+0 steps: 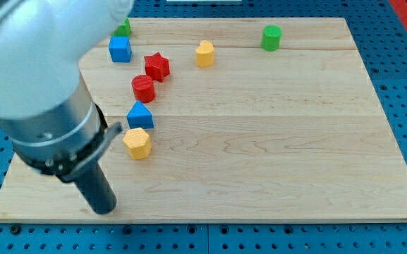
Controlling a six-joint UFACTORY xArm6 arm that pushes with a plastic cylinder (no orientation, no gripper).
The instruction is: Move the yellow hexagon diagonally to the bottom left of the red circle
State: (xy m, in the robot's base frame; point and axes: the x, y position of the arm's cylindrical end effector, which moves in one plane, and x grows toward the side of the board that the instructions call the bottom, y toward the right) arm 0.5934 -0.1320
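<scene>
My tip [104, 209] rests on the table [274, 162] near its near left corner; the arm ends in this bare rod, so no claw shows to be apart or together. The yellow hexagon [137, 143] lies just beyond and right of my tip, apart from it. The blue block [140, 115], peaked on top, sits close behind the hexagon, and the red circle [143, 88] just beyond that. Farther off lie the red star [157, 66], blue cube [120, 49], a green block [123, 29], a yellow block [204, 53] and the green cylinder [271, 37].
</scene>
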